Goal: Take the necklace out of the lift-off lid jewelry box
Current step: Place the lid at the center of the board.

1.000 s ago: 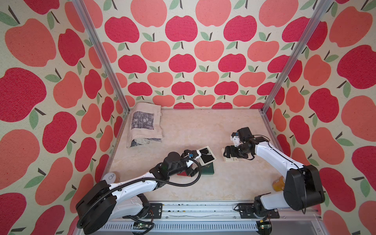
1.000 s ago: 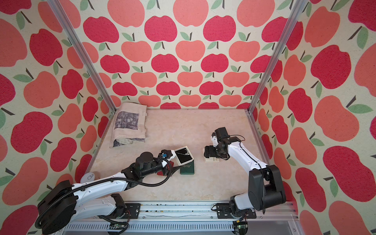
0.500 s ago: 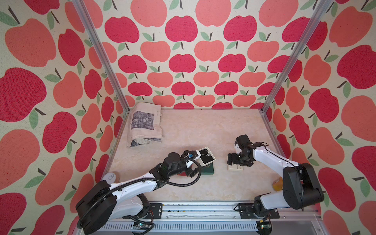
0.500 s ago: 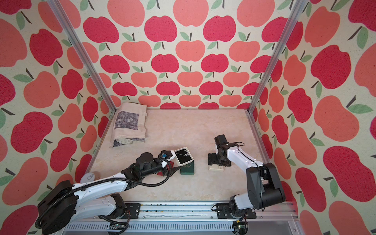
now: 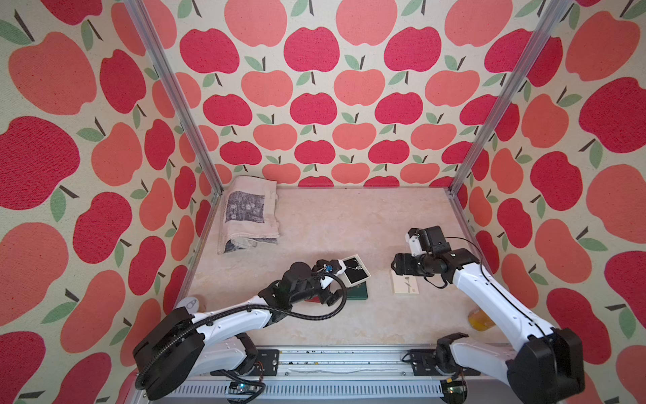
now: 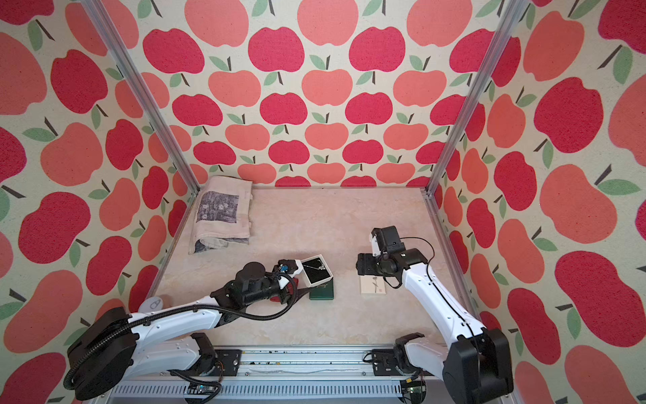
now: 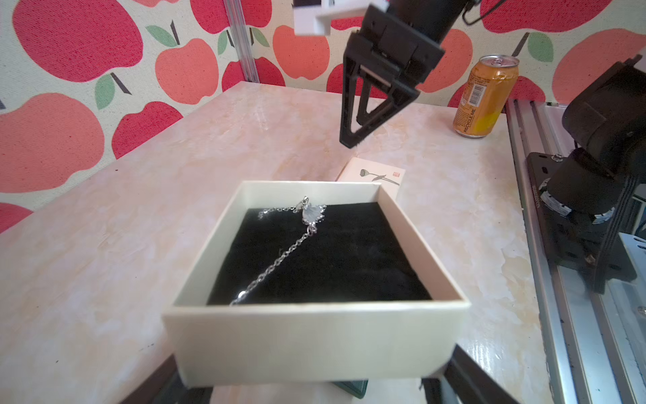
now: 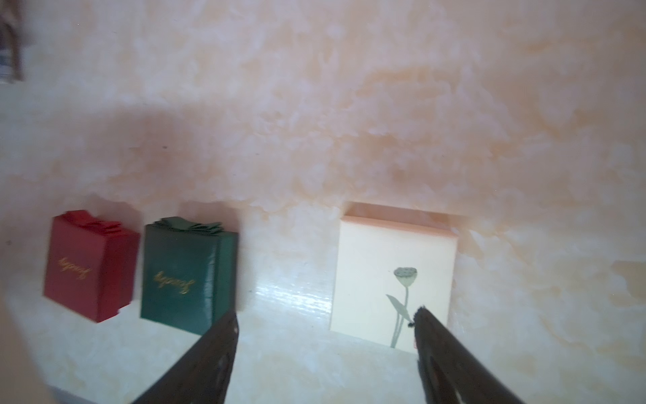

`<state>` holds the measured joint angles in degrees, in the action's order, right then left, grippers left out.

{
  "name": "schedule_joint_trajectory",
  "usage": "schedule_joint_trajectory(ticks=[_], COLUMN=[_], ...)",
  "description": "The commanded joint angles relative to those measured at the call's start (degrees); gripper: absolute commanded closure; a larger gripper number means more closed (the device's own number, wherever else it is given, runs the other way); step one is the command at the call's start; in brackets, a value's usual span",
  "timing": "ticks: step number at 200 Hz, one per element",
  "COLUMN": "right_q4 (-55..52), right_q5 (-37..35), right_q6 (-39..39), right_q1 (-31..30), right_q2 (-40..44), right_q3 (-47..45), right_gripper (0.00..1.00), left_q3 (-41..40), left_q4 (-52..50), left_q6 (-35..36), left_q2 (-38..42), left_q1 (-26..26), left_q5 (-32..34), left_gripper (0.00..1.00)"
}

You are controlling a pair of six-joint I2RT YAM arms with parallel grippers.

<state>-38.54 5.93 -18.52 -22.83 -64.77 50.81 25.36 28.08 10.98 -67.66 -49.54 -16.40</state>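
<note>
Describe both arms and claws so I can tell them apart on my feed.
Both have white links with black joints. The left arm trails a thick ribbed black hose; the right arm a thin black cable. The right claw has black fingers shaped like open triangular frames.

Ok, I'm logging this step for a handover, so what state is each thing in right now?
jewelry box: open, lid off, held by the left end effector.
necklace: lying inside the box.
lid: flat on the table, apart from the box.
left end effector: closed on the box.
right end effector: open, empty, above the lid.
green box: closed.
red box: closed.
can: upright.
cloth: folded.
</note>
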Motion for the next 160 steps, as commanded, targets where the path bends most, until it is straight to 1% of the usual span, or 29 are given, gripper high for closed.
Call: schedule_joint_trajectory(ticks=[1,23,52,76,120,160], right_q4=[-0.4,-0.6,1.1,1.7,2.4,2.6], right_q5=[6.5,7.3,8.8,8.6,8.8,9.3], right_q6=[-0.6,-0.5,-1.0,-1.0,-1.1,-1.4], right_q1=[-3.0,-7.0,-10.8,-13.5,-15.8,-16.4], right_q2=[1.8,0.7,-2.1,-4.7,-7.5,-7.8], right_q3=[4.5,7.6,9.1,10.1,10.5,10.1], right_gripper=[0.37,0.46,0.56,0.64,0.74,0.77], left_q3=[2.0,2.3,2.6,2.6,2.7,2.8], left_q4=[-0.2,0.2,-0.1,-0.1,-0.4,-0.4], left_q6=[-1.3,-1.3,-1.3,-1.3,-1.1,-1.0], left_q2=[-0.7,-0.7,-0.7,-0.5,0.0,-0.4], left_q1=[-0.1,-0.2,-0.2,-0.3,-0.3,-0.4], left_q5=[-2.1,-2.3,-2.6,-2.5,-2.3,-2.3], left_gripper=[0.35,0.35,0.35,0.35,0.35,0.35])
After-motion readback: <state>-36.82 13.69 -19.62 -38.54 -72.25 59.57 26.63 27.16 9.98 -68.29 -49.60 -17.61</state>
